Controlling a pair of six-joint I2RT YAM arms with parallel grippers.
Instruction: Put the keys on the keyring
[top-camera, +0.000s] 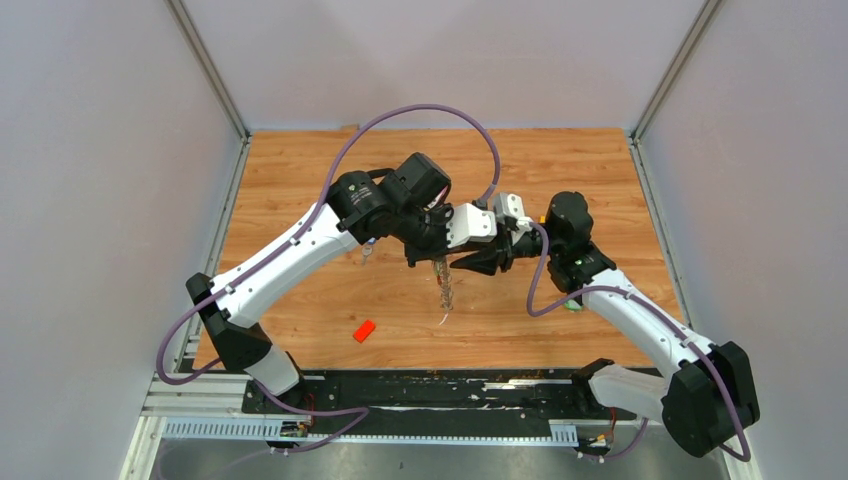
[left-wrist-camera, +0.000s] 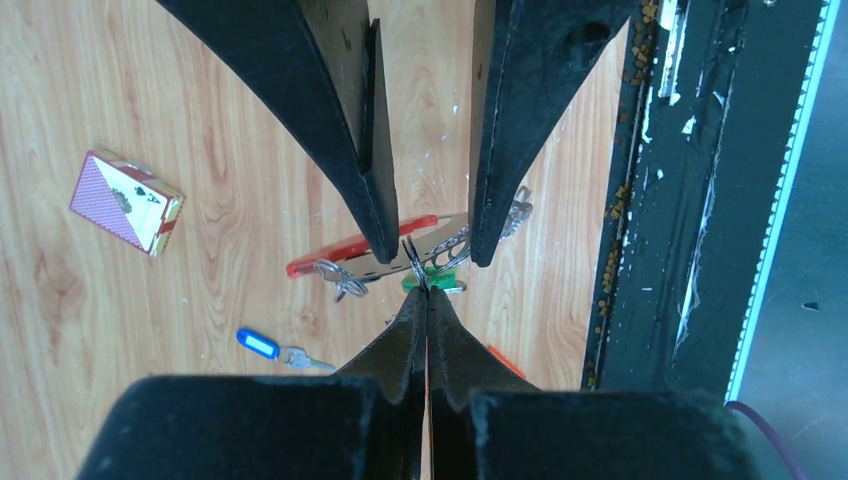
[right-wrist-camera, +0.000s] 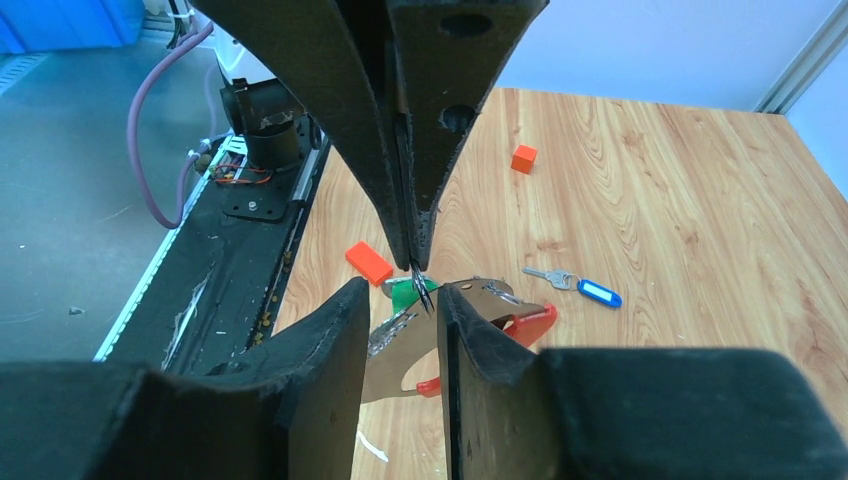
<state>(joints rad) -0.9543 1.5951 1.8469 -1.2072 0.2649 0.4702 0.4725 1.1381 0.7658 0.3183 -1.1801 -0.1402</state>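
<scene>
The keyring bunch (top-camera: 445, 290) hangs between my two grippers above the table. Its red curved strap (right-wrist-camera: 532, 322) and jagged-edged strip (left-wrist-camera: 440, 243) show in both wrist views. My left gripper (left-wrist-camera: 427, 292) is shut on the bunch's thin wire ring, also seen in the right wrist view (right-wrist-camera: 415, 262). My right gripper (right-wrist-camera: 402, 288) is open, with one finger on each side of that ring. A green-tagged key (right-wrist-camera: 405, 293) sits right at the ring; I cannot tell whether it hangs on it. The blue-tagged key (right-wrist-camera: 597, 292) lies on the table. The black-tagged key is out of view.
A small flat orange-red block (top-camera: 363, 330) lies on the wood near the front edge. An orange cube (right-wrist-camera: 523, 158) and a red patterned box (left-wrist-camera: 125, 200) lie farther off. The black base rail (top-camera: 430, 392) runs along the near edge. Walls close in both sides.
</scene>
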